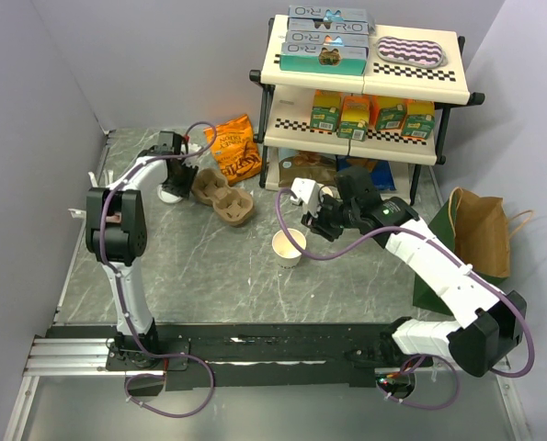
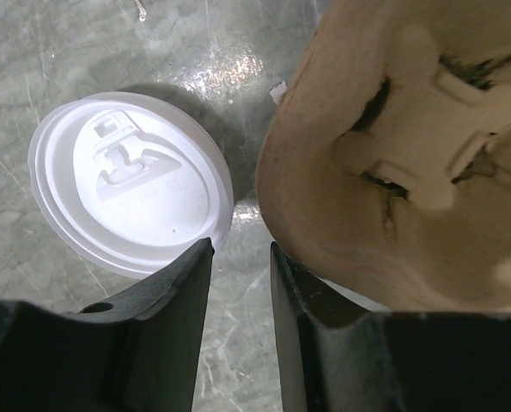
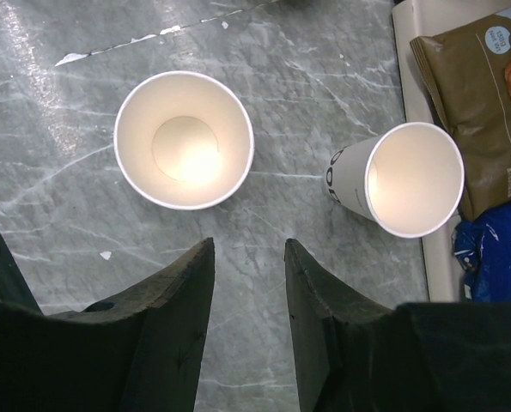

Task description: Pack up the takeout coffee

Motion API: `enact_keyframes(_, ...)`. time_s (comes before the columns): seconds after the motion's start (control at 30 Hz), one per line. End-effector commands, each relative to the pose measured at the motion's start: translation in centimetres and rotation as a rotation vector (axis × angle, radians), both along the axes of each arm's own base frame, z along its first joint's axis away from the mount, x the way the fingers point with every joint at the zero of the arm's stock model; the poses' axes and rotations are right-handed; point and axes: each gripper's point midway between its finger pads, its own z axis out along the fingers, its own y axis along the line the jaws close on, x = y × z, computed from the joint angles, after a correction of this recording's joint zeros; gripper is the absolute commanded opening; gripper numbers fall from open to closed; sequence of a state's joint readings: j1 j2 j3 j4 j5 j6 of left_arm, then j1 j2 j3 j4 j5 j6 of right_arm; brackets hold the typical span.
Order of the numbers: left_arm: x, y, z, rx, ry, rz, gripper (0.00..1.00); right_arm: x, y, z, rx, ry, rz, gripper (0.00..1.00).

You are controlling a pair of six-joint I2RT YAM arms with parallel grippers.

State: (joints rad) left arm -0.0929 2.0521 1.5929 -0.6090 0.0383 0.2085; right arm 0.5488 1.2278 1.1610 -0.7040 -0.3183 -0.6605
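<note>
Two like cream paper cups stand open, neither with a lid. One cup [image 1: 289,246] stands out on the table and shows at the left of the right wrist view [image 3: 184,140]. The other cup [image 3: 401,178], with dark print, stands by the shelf foot [image 1: 329,193]. I cannot tell which is the takeout coffee. The white sip lid [image 2: 128,182] lies flat on the table [image 1: 170,194]. The brown pulp carrier [image 2: 401,154] is right of it [image 1: 223,196]. My left gripper [image 2: 240,245] [image 1: 176,180] is open and empty, over bare table between lid and carrier. My right gripper [image 3: 248,245] is open and empty, just short of both cups [image 1: 317,220].
A three-tier shelf [image 1: 360,87] with boxes, juice cartons and snack bags stands at the back right. An orange chip bag [image 1: 237,149] lies behind the carrier. A brown and green paper bag [image 1: 481,230] stands at the right.
</note>
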Motion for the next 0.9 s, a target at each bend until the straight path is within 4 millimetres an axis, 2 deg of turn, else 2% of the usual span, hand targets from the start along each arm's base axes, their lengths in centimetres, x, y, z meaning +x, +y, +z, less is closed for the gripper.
enact_keyframes(0.0,2.5,0.2,1.4,0.027,-0.081,-0.019,0.39,1.1,0.4,2.2,0.043,-0.048,-0.020,0.46)
enact_keyframes(0.33,4.1,0.2,1.0,0.044,-0.091,-0.046,0.33,1.2,0.3,1.9,0.030,-0.044,-0.024,0.45)
enact_keyframes(0.87,4.0,0.2,-0.3,0.049,-0.049,-0.062,0.24,1.3,0.1,1.6,0.021,-0.049,-0.030,0.45)
